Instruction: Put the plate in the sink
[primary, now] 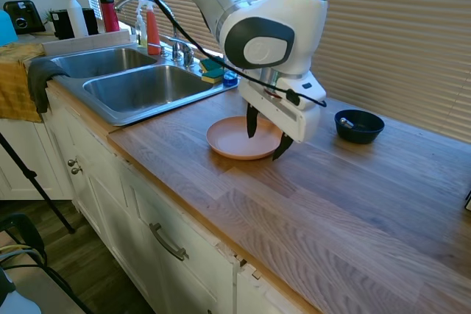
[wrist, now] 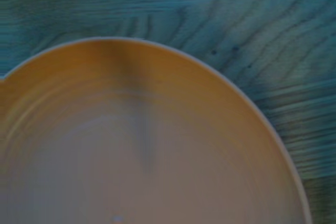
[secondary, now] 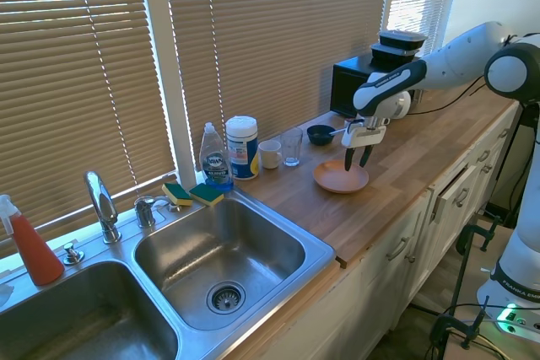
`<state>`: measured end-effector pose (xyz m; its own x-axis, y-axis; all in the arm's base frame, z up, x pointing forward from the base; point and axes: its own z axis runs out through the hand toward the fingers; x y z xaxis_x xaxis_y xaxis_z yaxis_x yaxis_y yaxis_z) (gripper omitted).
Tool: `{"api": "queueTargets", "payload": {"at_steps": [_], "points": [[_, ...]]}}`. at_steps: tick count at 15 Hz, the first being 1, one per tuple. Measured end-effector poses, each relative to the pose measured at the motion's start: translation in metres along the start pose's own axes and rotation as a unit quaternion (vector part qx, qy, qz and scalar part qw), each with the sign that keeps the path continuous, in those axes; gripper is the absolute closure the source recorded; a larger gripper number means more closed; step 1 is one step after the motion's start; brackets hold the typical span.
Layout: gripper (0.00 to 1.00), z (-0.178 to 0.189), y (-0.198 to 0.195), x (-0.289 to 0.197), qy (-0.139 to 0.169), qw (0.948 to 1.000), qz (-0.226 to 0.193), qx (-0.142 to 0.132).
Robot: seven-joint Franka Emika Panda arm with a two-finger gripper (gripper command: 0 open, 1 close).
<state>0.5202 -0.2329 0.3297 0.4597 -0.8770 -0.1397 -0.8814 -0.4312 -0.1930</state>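
Only wrist view shows shadow streak on plate (wrist: pixel 157 161); sink (secondary: pixel 253 246) unseen.

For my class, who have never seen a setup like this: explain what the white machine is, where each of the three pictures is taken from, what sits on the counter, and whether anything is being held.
The white machine is a robot arm ending in a two-finger gripper. Two pictures come from cameras outside the robot, looking at the arm from different angles. The third, blurry one comes from a camera on the wrist, looking straight down from close by.

On the wooden counter lies a peach-orange plate. Near it are a small dark blue bowl, a mug and a glass. Next to the two-basin steel sink stand a dish soap bottle, a wipes canister and sponges.

Nothing is held. The gripper is open, its fingers straddling the plate's rim, one over the plate, one outside it. The plate sits on the counter, not yet in the sink.
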Motion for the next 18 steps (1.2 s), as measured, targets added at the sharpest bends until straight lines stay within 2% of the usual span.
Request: {"api": "queueTargets", "payload": {"at_steps": [4,5,18], "points": [[0.00,0.010,-0.008,0.006,-0.017,0.9998,-0.008,0.006],[1.00,0.013,-0.009,0.008,-0.020,0.9997,-0.009,0.006],[1.00,0.022,-0.017,0.010,-0.041,0.9987,-0.023,0.019]]}}
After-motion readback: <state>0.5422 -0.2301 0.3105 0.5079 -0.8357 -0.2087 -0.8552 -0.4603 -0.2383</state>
